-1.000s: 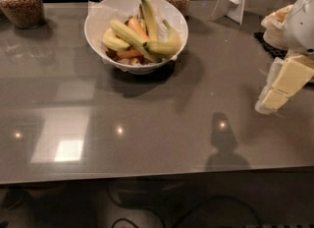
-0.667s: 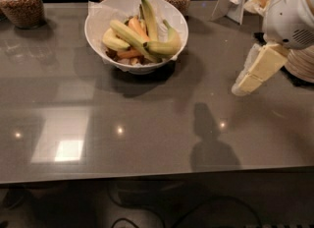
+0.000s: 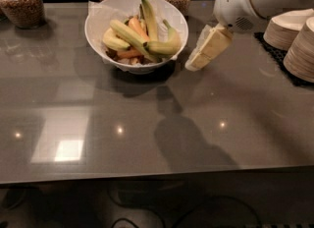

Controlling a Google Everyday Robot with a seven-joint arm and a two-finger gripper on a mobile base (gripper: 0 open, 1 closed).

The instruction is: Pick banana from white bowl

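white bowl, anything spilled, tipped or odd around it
Nothing stands out. The white bowl sits upright on the grey table, its fruit, the curved greenish banana included, all inside and nothing spilled around it. The gripper hangs beside the bowl's right side, above the table.

The cream end effector (image 3: pixel 195 65) is hovering just right of the glossy white bowl (image 3: pixel 90 28), where the yellow banana (image 3: pixel 164 48) is showing a greenish tinge and a dark green stem end beside paler yellow bananas (image 3: pixel 126 33) and something orange (image 3: pixel 136 25). Below the end effector the dark grey surface (image 3: pixel 147 143) is gleaming with pale reflections. To its right, beige plates (image 3: pixel 294 40) are sitting on a black mat (image 3: pixel 273 56).
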